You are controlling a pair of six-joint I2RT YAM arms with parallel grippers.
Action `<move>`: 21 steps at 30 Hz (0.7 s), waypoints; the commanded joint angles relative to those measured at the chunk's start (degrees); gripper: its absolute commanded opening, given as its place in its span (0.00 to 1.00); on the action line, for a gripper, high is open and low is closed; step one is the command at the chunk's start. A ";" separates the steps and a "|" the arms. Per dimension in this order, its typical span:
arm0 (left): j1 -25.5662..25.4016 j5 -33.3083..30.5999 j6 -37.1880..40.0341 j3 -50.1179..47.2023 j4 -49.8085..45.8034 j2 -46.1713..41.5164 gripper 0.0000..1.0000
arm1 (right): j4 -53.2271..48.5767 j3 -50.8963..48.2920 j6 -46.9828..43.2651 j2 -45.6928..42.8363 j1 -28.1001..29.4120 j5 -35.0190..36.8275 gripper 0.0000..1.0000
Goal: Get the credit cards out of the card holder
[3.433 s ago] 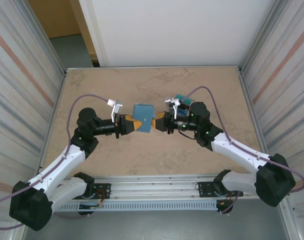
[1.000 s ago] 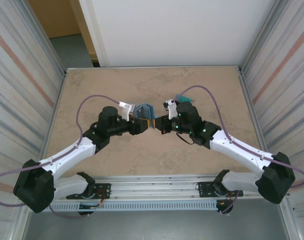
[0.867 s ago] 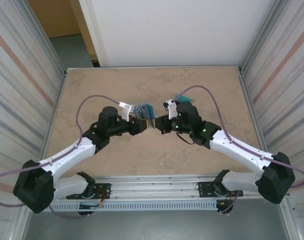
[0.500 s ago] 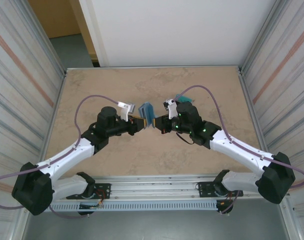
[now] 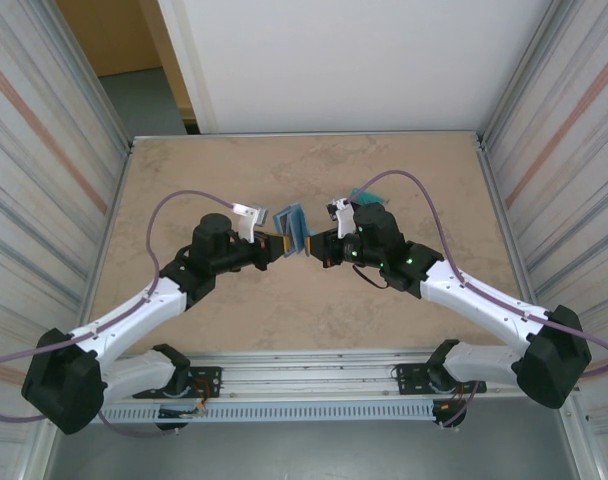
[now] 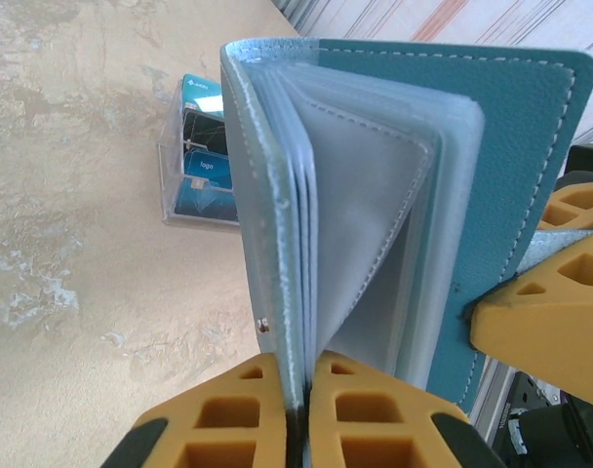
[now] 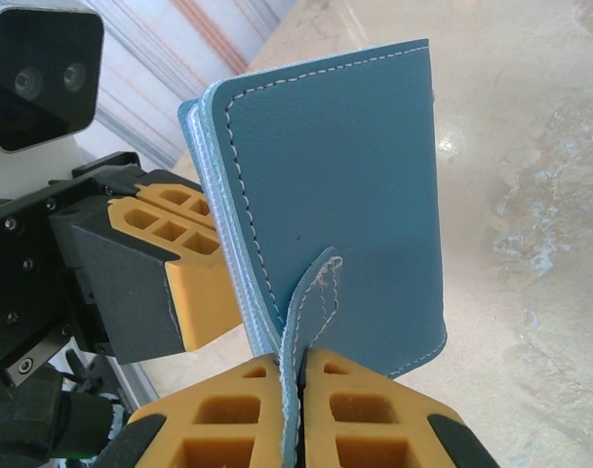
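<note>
Card holder [image 6: 516,136] pinched in left tool [image 6: 296,390]

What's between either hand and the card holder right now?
Nothing visible. The left hand is shut on the edge of one cover of the card holder. The right hand is shut on its closure tab. The holder hangs between them, off the table.

1. Mid-table: card holder [image 5: 294,226] stands open on edge, pinched between left gripper [image 5: 281,242] and right gripper [image 5: 312,244]; no passage between them.
2. Just beyond the right wrist: clear box [image 6: 166,180] of credit cards [image 6: 204,146].
3. Table [image 5: 284,320], near and far strips: bare, passable.
4. Side walls [image 5: 44,200]: close both flanks.
</note>
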 commanded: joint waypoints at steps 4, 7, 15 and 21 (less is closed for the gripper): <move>-0.05 1.48 -0.32 0.87 1.80 -2.34 0.00 | -0.80 3.18 -0.52 1.42 0.52 0.96 0.25; -0.04 1.82 -0.32 1.55 1.22 -2.12 0.00 | -0.96 4.14 -0.76 2.71 0.73 0.45 0.36; -0.04 1.47 0.00 2.73 -1.23 -1.53 0.00 | -1.82 6.37 -2.86 5.62 1.65 1.34 0.61; -0.05 2.72 0.19 2.74 -0.90 -2.18 0.00 | -2.81 6.82 -3.16 6.52 1.84 3.21 0.57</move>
